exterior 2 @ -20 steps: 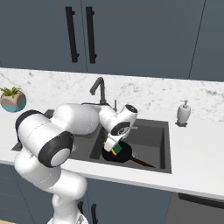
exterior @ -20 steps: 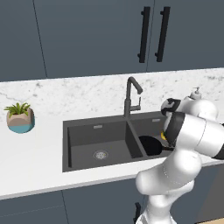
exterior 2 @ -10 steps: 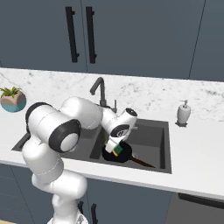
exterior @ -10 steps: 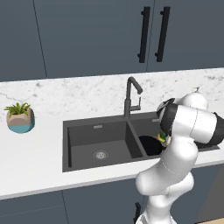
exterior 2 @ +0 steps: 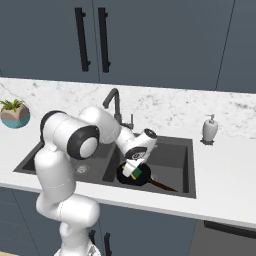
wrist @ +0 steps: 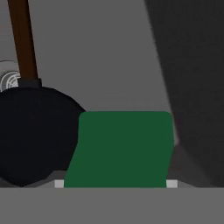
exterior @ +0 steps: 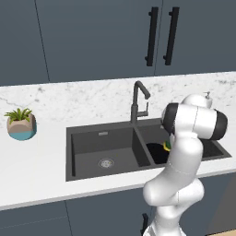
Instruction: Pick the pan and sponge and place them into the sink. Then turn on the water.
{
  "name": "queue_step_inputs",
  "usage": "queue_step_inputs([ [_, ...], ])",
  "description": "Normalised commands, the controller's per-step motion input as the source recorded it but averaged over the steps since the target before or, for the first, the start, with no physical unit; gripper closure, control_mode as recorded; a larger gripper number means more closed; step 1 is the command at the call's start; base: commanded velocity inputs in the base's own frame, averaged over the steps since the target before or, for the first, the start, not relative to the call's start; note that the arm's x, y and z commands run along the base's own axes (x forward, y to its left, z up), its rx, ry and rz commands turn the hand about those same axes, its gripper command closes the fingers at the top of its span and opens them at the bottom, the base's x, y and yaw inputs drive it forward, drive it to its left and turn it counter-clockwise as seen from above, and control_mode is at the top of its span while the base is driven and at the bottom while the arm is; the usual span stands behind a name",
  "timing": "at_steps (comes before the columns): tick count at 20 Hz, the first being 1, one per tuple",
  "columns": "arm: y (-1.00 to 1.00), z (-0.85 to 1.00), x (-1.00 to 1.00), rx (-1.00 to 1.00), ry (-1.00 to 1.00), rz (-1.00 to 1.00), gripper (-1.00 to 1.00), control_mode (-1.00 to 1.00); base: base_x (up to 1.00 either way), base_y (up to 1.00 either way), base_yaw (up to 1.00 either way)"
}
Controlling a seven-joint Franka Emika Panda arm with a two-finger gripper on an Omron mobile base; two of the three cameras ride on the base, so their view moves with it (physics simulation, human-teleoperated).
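The fingers (exterior 2: 133,170) were closed on the sponge (exterior 2: 134,169), holding it low in the sink's (exterior 2: 187,150) right basin. In the hand view the pan (wrist: 35,135) lay at nine o'clock of the sponge, its handle running toward twelve.

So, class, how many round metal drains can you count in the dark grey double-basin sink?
2: one in the left basin's floor, one in the right basin beside the round black frying pan's brown handle.

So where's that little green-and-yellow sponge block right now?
The small green-and-yellow sponge is held in the gripper over the round black frying pan, inside the right basin of the dark grey sink.
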Motion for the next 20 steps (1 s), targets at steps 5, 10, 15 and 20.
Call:
queue_step_inputs([
  [5,-0.08,-0.26,0.39,0.0,0.0,0.0,1.0,-1.0,0.0,0.0,0.0],
  [10,-0.09,-0.35,0.38,0.0,0.0,0.0,1.0,-1.0,0.0,0.0,0.0],
  [15,-0.03,-0.38,0.38,0.0,0.0,0.0,1.0,-1.0,0.0,0.0,0.0],
  [20,-0.05,-0.47,0.4,0.02,0.0,0.01,1.0,-1.0,0.0,0.0,0.0],
])
